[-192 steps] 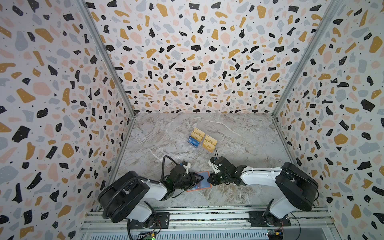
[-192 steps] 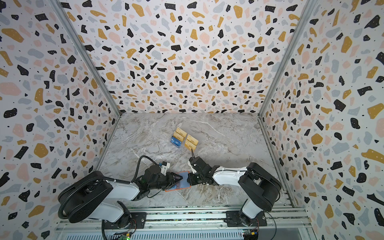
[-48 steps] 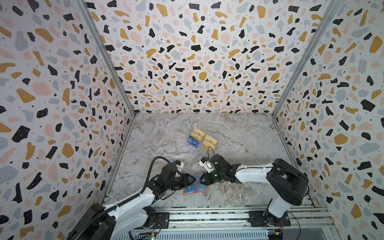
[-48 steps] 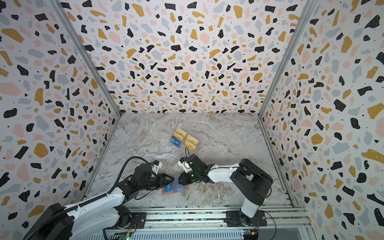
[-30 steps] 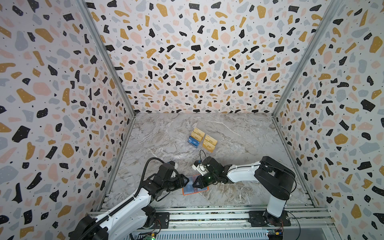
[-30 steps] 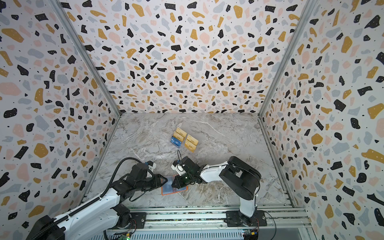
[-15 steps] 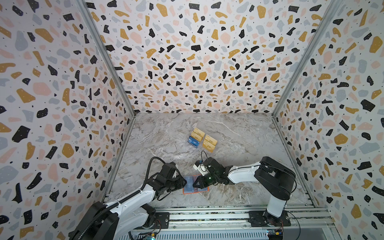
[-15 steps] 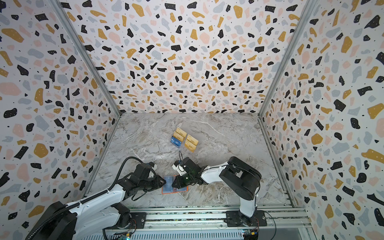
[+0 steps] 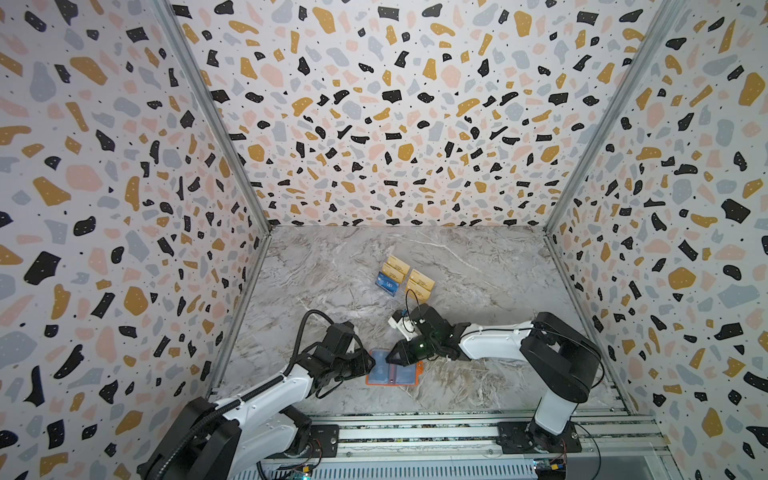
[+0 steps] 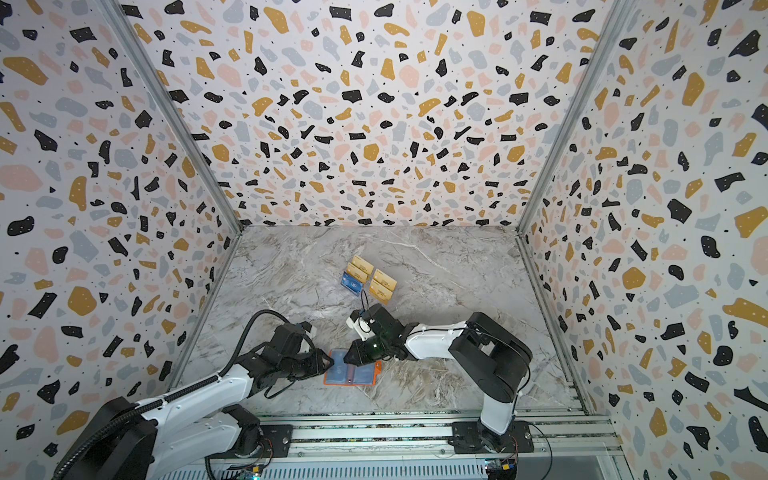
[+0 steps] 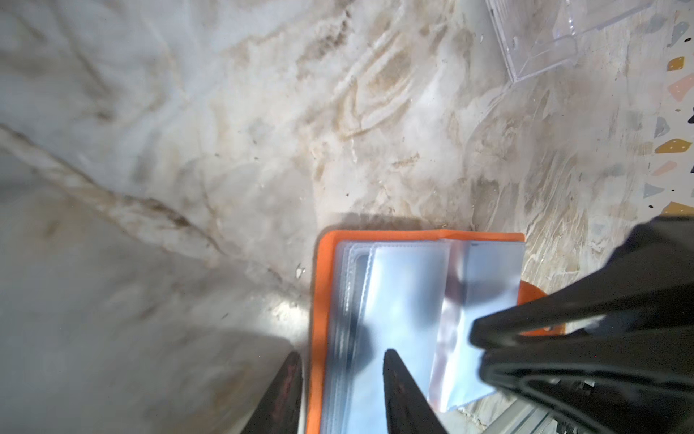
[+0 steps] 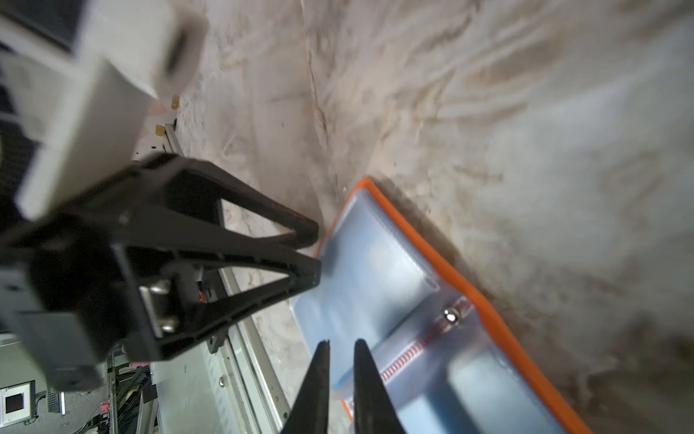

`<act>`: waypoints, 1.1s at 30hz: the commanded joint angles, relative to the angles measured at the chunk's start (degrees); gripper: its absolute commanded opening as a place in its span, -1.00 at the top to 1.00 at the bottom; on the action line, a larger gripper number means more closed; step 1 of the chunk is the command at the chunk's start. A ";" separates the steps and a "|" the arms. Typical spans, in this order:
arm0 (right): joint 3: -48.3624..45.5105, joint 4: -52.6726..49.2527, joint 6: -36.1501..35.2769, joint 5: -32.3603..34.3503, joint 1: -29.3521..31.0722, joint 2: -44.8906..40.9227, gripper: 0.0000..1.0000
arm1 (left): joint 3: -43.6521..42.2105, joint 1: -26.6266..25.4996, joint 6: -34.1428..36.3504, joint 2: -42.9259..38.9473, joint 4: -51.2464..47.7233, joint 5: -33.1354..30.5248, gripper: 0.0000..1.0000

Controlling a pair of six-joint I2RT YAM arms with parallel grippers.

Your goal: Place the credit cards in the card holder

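The card holder (image 9: pixel 399 374) lies opened flat near the table's front, orange with clear sleeves (image 12: pixel 371 270) facing up and a metal snap (image 12: pixel 450 316) at its fold. My left gripper (image 11: pixel 343 355) is open and straddles the holder's left orange edge (image 11: pixel 319 300). It shows in both top views (image 9: pixel 371 365) (image 10: pixel 330 362). My right gripper (image 12: pixel 341 342) hangs over the sleeves at the holder's far side (image 9: pixel 391 359), jaws a narrow slit apart with nothing visible between them. A clear sleeve leaf (image 11: pixel 454 308) stands raised by its tips. The credit cards, gold (image 9: pixel 420 284) and blue (image 9: pixel 387 284), sit further back.
The cards rest in a clear acrylic rack (image 11: pixel 544 41) mid-table, behind both arms. Terrazzo walls (image 9: pixel 395 104) close the left, right and back sides. A metal rail (image 9: pixel 415 432) runs along the front edge, right in front of the holder.
My left gripper has moved out to the holder's left edge. The right gripper stays at the holder's far side, its jaws parted slightly. The holder has hardly shifted.
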 commanded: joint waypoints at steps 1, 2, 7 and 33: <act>4.87 -7.06 -5.10 -0.29 -0.79 -2.39 0.67 | 4.24 0.13 1.86 -1.68 -4.82 -1.06 0.23; 5.58 -7.37 -5.34 -0.62 -0.73 -1.92 0.67 | 5.69 0.16 2.51 -2.23 -6.33 -1.56 0.23; 7.59 -7.25 -5.75 -1.83 -1.70 -0.09 0.67 | 8.43 0.13 1.92 -3.57 -5.90 2.32 0.28; 73.21 -46.22 -32.50 11.21 -14.24 32.17 0.44 | 1.43 -0.14 -2.70 0.70 9.46 5.35 0.33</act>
